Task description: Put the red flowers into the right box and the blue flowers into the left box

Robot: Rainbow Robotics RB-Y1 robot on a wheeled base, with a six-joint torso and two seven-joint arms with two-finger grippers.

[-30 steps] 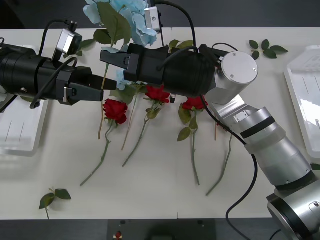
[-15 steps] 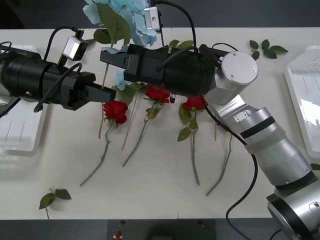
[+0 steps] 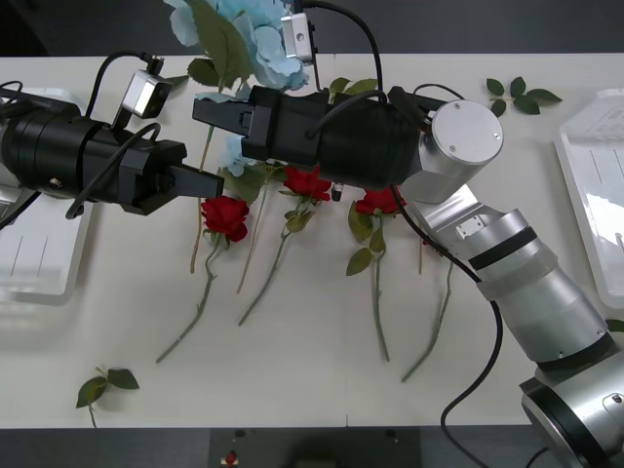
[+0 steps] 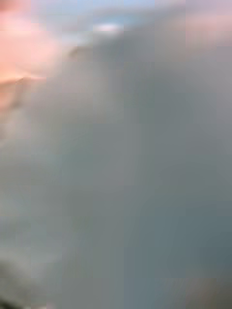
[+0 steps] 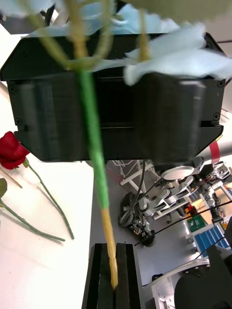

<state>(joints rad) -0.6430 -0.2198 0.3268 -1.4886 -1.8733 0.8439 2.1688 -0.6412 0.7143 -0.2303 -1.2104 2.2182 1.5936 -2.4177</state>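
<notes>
White table (image 3: 312, 370), loose leaf sprig (image 3: 105, 384) near front-left edge, leaf cluster (image 3: 522, 96) at far right

A robotics lab: spare robot arms (image 5: 169, 193) and cables behind.

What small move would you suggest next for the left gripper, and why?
Probably draw the blue flower back toward the left box. The left gripper is shut partway along its stem, close beside the right gripper, and that box lies just under the left arm.
</notes>
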